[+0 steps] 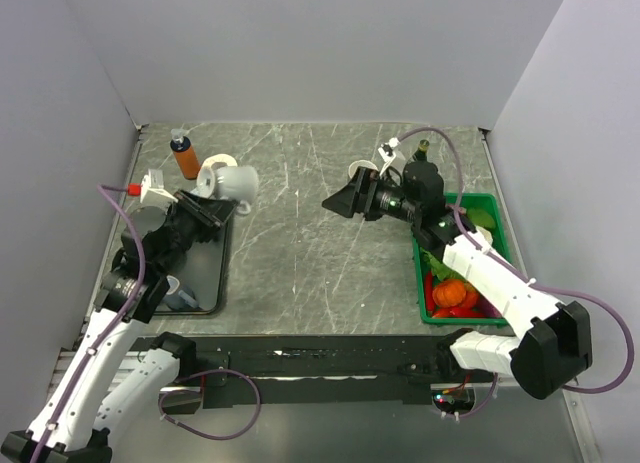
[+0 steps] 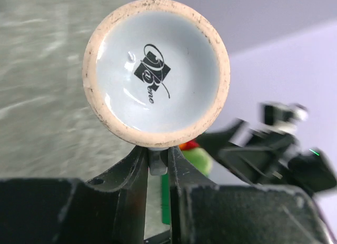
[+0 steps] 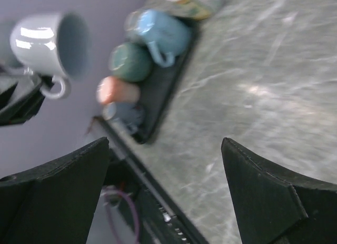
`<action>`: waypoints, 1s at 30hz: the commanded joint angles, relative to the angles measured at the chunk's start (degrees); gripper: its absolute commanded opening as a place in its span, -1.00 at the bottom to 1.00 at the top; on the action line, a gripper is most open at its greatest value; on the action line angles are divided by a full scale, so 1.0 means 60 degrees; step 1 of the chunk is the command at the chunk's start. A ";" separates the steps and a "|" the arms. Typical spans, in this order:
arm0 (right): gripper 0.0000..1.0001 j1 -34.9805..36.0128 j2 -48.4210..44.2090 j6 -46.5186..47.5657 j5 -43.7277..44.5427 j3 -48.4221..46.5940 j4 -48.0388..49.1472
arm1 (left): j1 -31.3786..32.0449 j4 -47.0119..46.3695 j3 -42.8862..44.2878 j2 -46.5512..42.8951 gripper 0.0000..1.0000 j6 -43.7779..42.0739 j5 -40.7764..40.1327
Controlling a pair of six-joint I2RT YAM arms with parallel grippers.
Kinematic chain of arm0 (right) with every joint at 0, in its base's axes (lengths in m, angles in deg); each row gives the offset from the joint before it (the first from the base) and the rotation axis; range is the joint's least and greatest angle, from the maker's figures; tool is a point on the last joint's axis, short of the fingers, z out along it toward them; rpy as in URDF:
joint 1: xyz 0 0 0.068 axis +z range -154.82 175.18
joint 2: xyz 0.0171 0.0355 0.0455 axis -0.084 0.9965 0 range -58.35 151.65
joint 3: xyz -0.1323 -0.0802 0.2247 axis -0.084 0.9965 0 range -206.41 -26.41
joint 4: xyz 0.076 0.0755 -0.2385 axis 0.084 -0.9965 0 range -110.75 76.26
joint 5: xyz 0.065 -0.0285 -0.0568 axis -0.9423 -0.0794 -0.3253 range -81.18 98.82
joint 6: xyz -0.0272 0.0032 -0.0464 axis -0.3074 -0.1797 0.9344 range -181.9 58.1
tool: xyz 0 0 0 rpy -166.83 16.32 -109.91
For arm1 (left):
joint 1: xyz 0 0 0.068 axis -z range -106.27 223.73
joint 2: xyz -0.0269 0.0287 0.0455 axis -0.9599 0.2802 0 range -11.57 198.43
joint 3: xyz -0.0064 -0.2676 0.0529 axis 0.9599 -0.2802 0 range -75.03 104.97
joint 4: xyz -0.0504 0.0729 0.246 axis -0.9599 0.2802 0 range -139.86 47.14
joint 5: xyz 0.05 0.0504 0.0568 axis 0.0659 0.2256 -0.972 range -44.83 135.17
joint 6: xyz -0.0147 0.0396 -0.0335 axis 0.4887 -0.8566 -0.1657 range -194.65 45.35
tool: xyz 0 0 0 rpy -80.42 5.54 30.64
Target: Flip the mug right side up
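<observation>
While the mug (image 1: 233, 182) hung in the air on its side, just over the far end of the tray (image 1: 212, 273), the left gripper (image 1: 207, 209) had it by the handle (image 2: 158, 162), jaws pinched narrow around it. The left wrist view was mostly the mug's base (image 2: 156, 70), glazed pale with a dark logo and a rough unglazed ring, with the handle squeezed between the two fingers right below it. The mouth faced roughly toward the right arm, so it wasn't upright yet. The right gripper (image 1: 340, 203) sat mid-table with its jaws spread wide and nothing in them, pointed at the mug but well apart from it. Its wrist view caught the mug's open mouth, plus a blue mug (image 3: 160, 33) and a few cups (image 3: 129, 62) on the tray. An orange bottle (image 1: 185, 158) stood just behind the mug, and a green bin (image 1: 480, 197) of veggies (image 1: 455, 293) sat over on the right.
</observation>
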 commanded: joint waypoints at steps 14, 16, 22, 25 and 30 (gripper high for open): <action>0.70 0.1651 0.0633 -0.4500 -0.2984 0.1051 1.0355 | 0.0267 -1.0330 -0.1416 0.0493 -0.98 0.1226 0.4444; 0.70 0.1812 0.0985 -0.4880 -0.2809 0.1035 1.0914 | 0.0413 -1.0694 -0.1446 0.0669 -0.98 0.1183 0.4619; 0.61 0.2413 0.1498 -0.4824 -0.2004 0.0860 1.1414 | 0.0911 -1.1312 -0.1724 0.0845 -0.98 0.0978 0.4401; 0.53 0.2545 0.1454 -0.4707 -0.1565 0.0948 1.1620 | 0.1117 -1.1225 -0.1783 0.0846 -0.98 0.0788 0.4181; 0.43 0.2618 0.1075 -0.4223 -0.1299 0.0977 1.1239 | 0.1175 -1.0728 -0.1695 0.0743 -0.98 0.0612 0.4107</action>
